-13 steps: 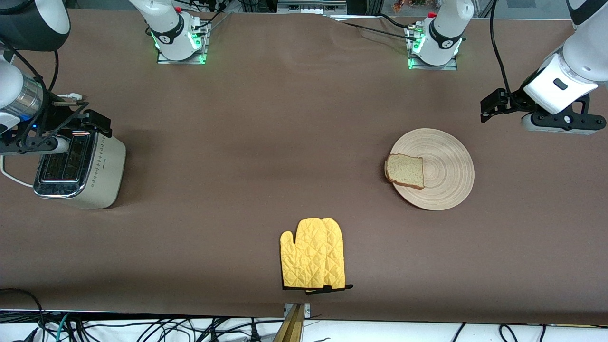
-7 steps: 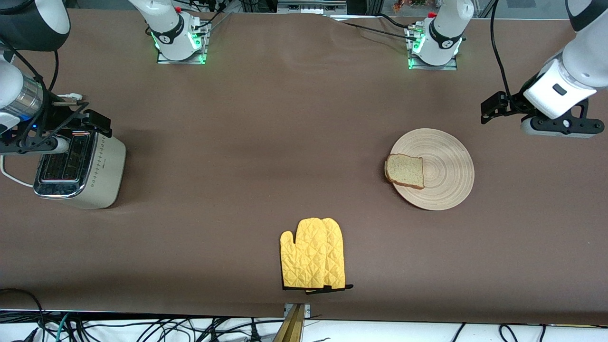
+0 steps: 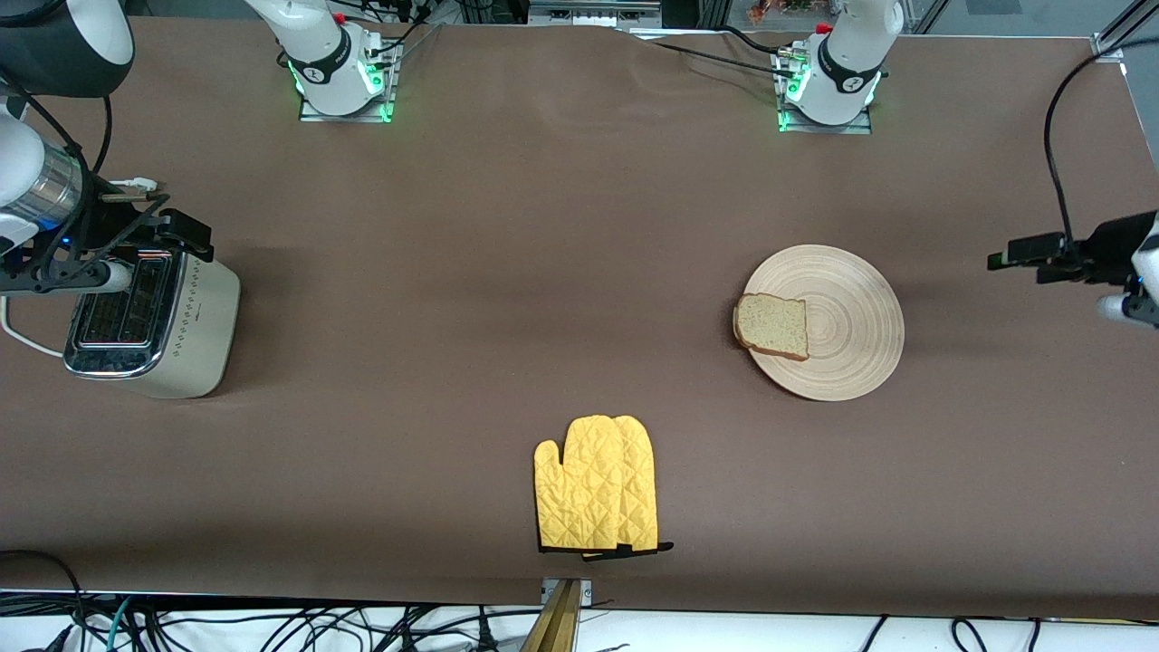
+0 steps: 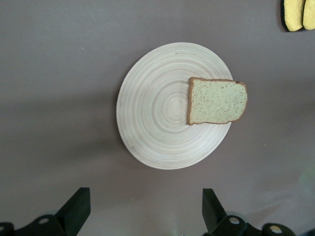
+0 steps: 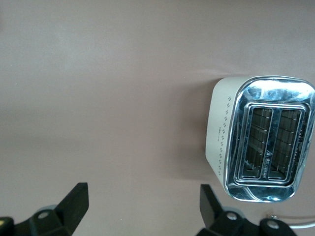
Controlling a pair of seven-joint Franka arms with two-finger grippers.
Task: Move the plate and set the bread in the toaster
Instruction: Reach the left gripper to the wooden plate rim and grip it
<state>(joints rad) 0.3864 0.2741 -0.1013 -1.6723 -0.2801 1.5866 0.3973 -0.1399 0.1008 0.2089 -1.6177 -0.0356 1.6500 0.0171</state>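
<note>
The round pale wooden plate (image 3: 851, 344) lies on the brown table toward the left arm's end; it also shows in the left wrist view (image 4: 157, 118). The bread (image 3: 772, 326) lies flat on the plate's rim on the side toward the right arm's end, slightly overhanging it (image 4: 216, 101). The cream toaster (image 3: 195, 330) with a chrome top stands at the right arm's end (image 5: 266, 140). My left gripper (image 3: 1132, 303) hangs past the plate at the table's left-arm end, open and empty (image 4: 145, 211). My right gripper (image 3: 68, 276) hovers by the toaster's inner back corner, open and empty (image 5: 143, 206).
A yellow quilted oven mitt (image 3: 596, 484) lies near the table's front edge, midway along it; its tip shows in the left wrist view (image 4: 298, 14). A white cord (image 3: 23, 340) leaves the toaster. The arm bases (image 3: 340, 77) (image 3: 828, 81) stand along the back edge.
My left gripper has swung away from the plate toward the left arm's end of the table, now partly out of the front view. The right arm, plate and bread have not moved.
</note>
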